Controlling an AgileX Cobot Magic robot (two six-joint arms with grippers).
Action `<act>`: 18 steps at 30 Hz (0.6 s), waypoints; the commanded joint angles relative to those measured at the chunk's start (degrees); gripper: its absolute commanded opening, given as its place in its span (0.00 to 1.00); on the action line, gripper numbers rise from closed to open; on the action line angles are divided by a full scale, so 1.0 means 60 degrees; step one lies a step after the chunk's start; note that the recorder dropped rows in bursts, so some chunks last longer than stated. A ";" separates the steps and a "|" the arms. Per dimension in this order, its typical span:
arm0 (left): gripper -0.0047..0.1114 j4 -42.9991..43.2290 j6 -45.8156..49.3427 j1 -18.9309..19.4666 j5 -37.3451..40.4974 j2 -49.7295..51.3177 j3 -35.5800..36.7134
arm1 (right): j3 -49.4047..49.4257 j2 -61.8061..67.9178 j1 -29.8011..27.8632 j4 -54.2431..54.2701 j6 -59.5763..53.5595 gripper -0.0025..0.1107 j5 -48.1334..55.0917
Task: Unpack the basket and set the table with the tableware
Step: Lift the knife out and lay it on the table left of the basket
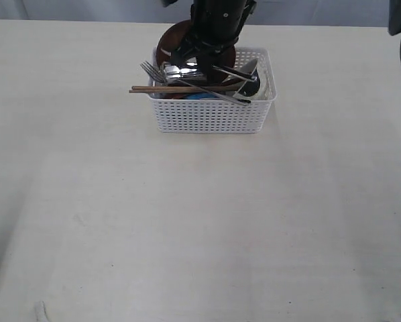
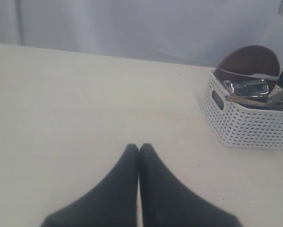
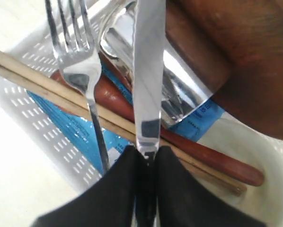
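The right hand (image 3: 147, 153) pinches the steel knife (image 3: 148, 71) between narrow fingers, which hide its near end. Inside the white basket (image 1: 210, 115), the fork (image 3: 80, 75), 2 chopsticks (image 3: 61, 97) and steel cup (image 3: 179, 90) lie over a half-covered blue packet (image 3: 80, 127). The wooden plate (image 3: 245, 52) is cut off. The left hand (image 2: 139, 149), fingers pressed together, hangs over the worktop (image 2: 61, 104), well apart from the basket.

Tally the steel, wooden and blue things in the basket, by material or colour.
Steel: 3 (fork, knife, cup)
Wood: 4 (plate, spoon, 2 chopsticks)
Blue: 1 (snack packet)
Total: 8
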 commanded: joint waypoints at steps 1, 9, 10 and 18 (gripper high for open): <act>0.04 -0.0057 0.0005 0.0009 -0.0105 -0.0034 0.0027 | -0.0124 -0.0691 0.0006 -0.0061 0.0310 0.02 -0.0072; 0.04 -0.0057 0.0005 0.0009 -0.0105 -0.0034 0.0027 | -0.0124 -0.1666 0.0031 -0.0041 0.1163 0.02 0.0260; 0.04 -0.0057 0.0005 0.0009 -0.0105 -0.0034 0.0027 | -0.0124 -0.1757 0.0031 -0.0003 0.1268 0.02 0.0309; 0.04 -0.0057 0.0005 0.0009 -0.0105 -0.0034 0.0027 | -0.0088 -0.1949 0.0437 0.2205 0.2384 0.02 0.0446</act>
